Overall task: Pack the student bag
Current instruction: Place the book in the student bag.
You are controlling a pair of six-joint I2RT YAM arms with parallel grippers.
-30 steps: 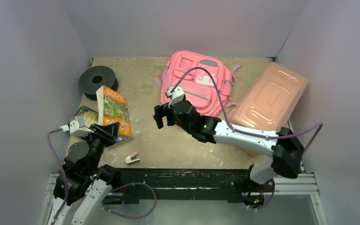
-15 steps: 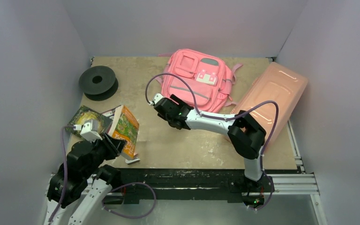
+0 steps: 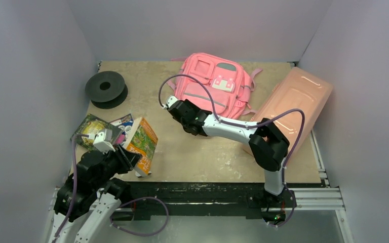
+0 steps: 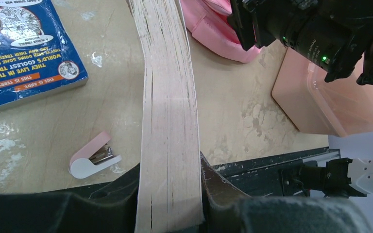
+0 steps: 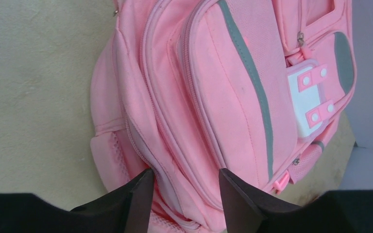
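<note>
- Our left hand point(image 4: 170, 170) is clamped on a thick paper book point(image 4: 167, 87).
- Our right hand point(image 5: 184, 180) has its fingers apart over the soft pink student bag point(image 5: 233, 97).

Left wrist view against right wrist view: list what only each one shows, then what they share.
Only left wrist: the left gripper shut on a book seen edge-on, a blue book, a stapler, the box and the right arm beyond its gripper. Only right wrist: the bag's grey stripe and white clasp. Both: the right gripper, the bag and the table.
</note>
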